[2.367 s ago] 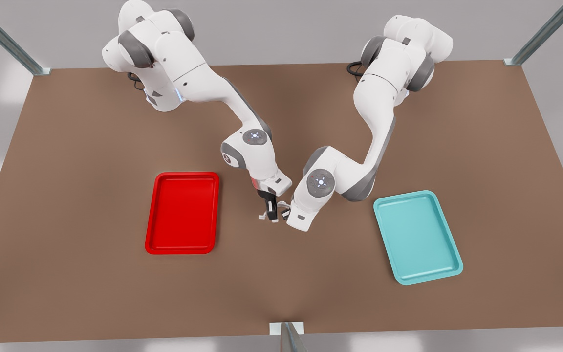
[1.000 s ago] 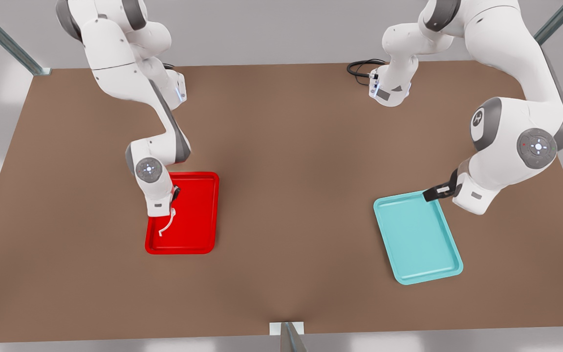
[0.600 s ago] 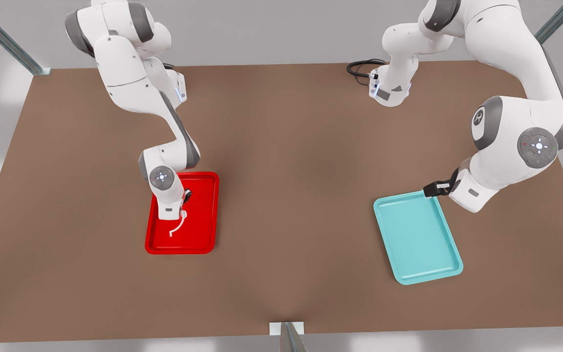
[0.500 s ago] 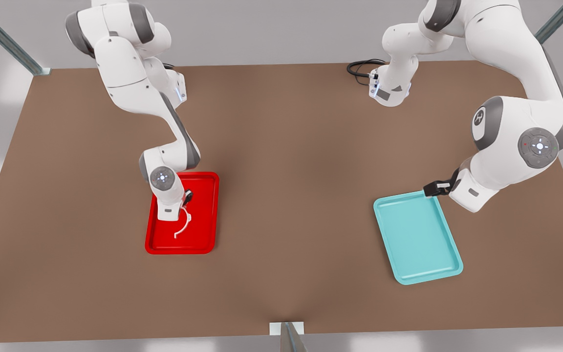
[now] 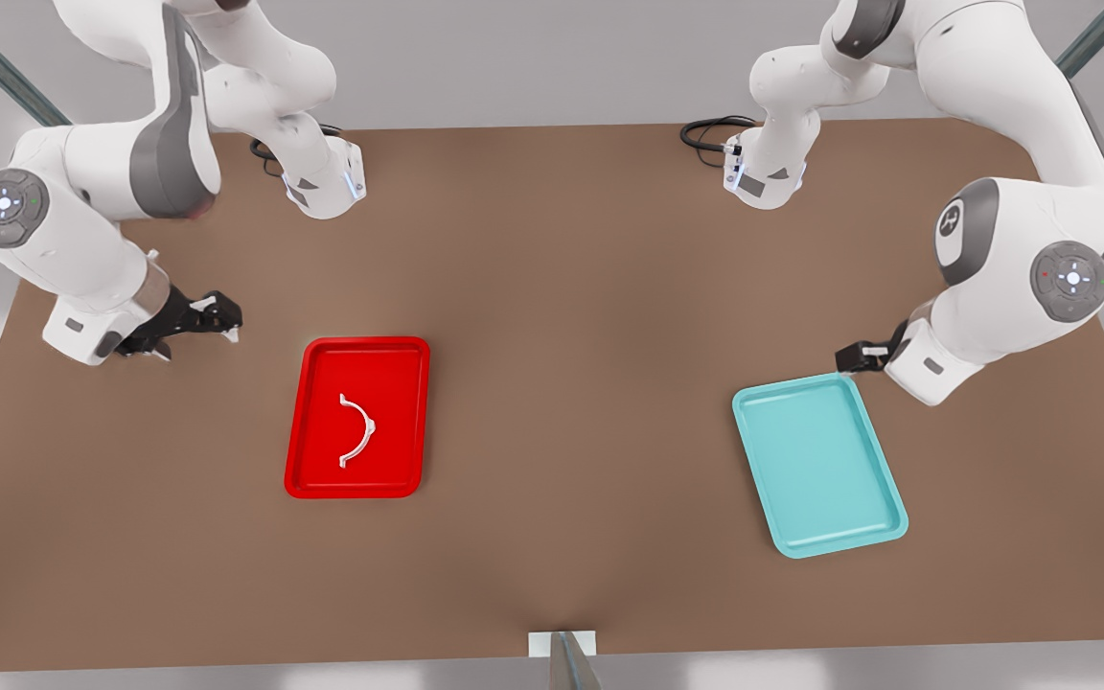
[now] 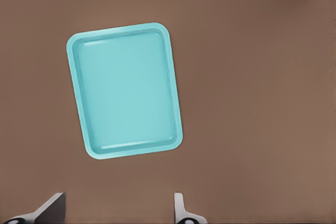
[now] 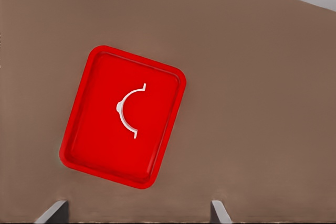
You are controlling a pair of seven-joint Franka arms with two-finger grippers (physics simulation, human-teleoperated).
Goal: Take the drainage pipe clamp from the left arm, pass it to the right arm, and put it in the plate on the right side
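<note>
From the front, the drainage pipe clamp [image 5: 356, 432] lies free in the plate [image 5: 415, 419], its long axis along the plate's length; the right end effector [image 5: 195, 317] hangs over the surface toward the front view's left, fingers spread and empty, farther back than the left end effector [image 5: 861, 356] by the teal tray [image 5: 820, 465]. The left wrist view shows that tray [image 6: 126, 91] beyond wide-parted fingertips [image 6: 179, 208]. The right wrist view shows the clamp [image 7: 129, 109] resting inside the plate [image 7: 84, 129], well ahead of wide-apart fingertips [image 7: 218, 211].
</note>
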